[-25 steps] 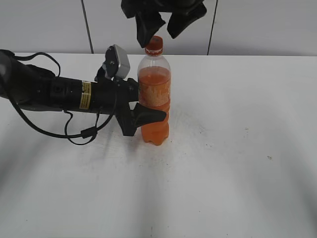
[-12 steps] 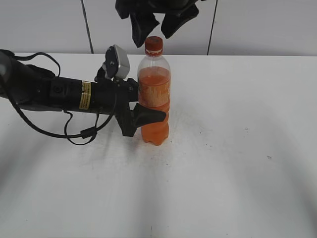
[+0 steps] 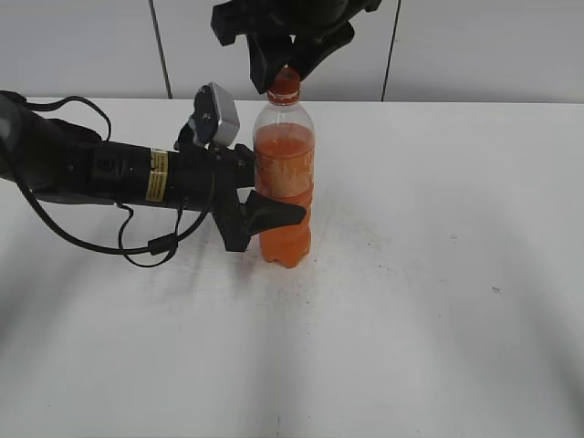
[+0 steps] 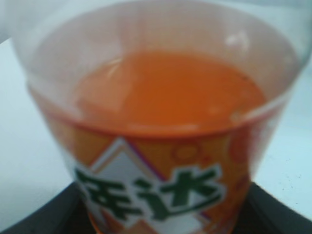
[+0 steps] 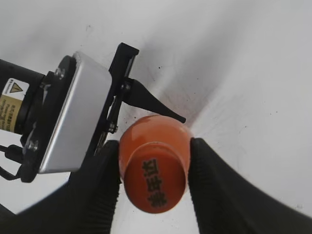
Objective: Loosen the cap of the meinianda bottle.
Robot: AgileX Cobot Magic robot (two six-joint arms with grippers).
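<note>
The meinianda bottle (image 3: 285, 173) stands upright on the white table, its orange drink and label filling the left wrist view (image 4: 165, 97). My left gripper (image 3: 285, 208) is shut on the bottle's middle from the left; its dark fingers (image 4: 273, 214) show at the bottom corners. The orange cap (image 3: 284, 87) is on top of the bottle. My right gripper (image 3: 288, 71) has come down from above, and its black fingers are on both sides of the cap (image 5: 155, 180) in the right wrist view, with the gripper (image 5: 154, 163) still closing on it.
The white table (image 3: 438, 301) spreads around the bottle. The left arm (image 3: 100, 169) with its cable loop lies across the left side. A tiled wall (image 3: 484, 46) rises behind the table's far edge.
My right gripper has come down from above the cap and its fingers are closing in on it. The left gripper and the bottle have not moved.
</note>
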